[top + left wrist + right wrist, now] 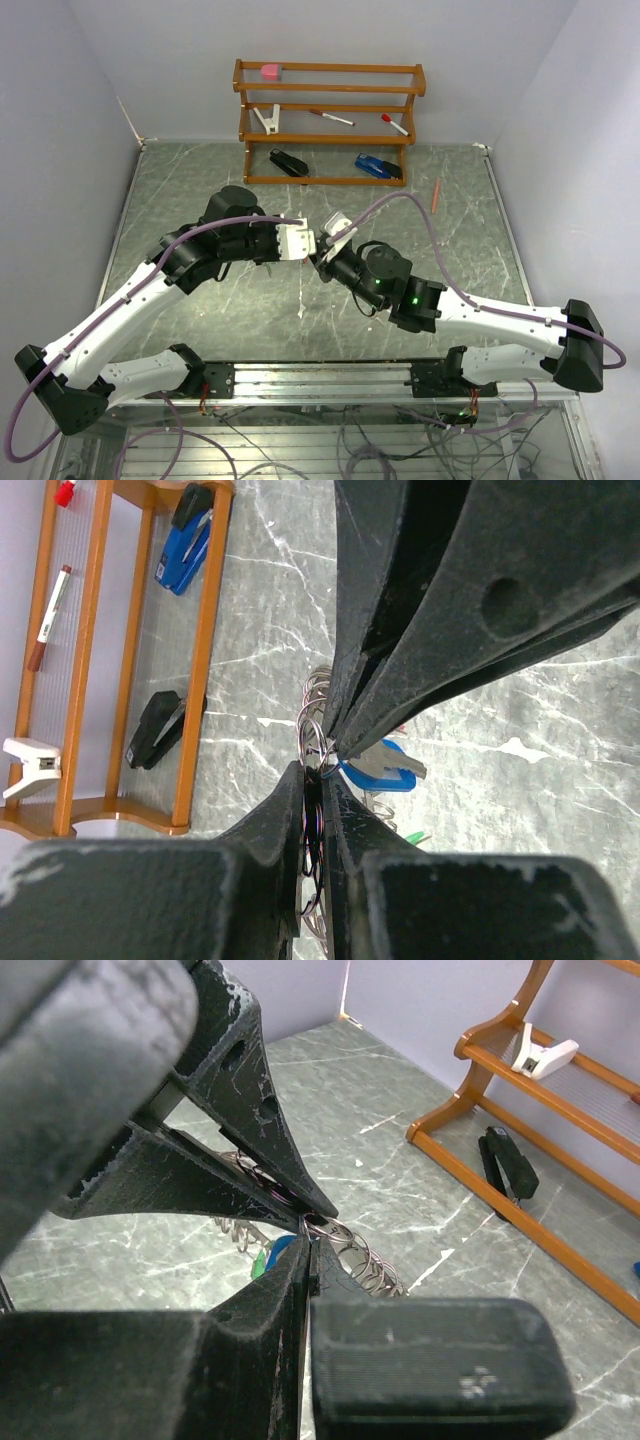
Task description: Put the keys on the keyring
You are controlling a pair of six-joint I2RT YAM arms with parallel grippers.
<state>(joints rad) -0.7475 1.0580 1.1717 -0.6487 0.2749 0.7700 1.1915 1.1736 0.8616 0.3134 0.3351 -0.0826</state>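
Both grippers meet above the middle of the table. My left gripper [303,243] [315,775] is shut on the thin silvery keyring [312,705], whose wire runs between its pads. The ring's coiled rim also shows in the right wrist view [370,1265]. My right gripper [326,256] [310,1238] is shut, tip to tip with the left, and seems to pinch only the ring's thin wire; a silvery key with a blue tag [385,772] hangs just below. A green tag [415,837] [258,1263] hangs just beside it. Other keys are hidden.
A wooden rack [330,125] stands at the back with a pink eraser, a white clip, two red-capped pens, a black stapler [289,162] and a blue stapler [378,167]. An orange pencil [436,194] lies at the back right.
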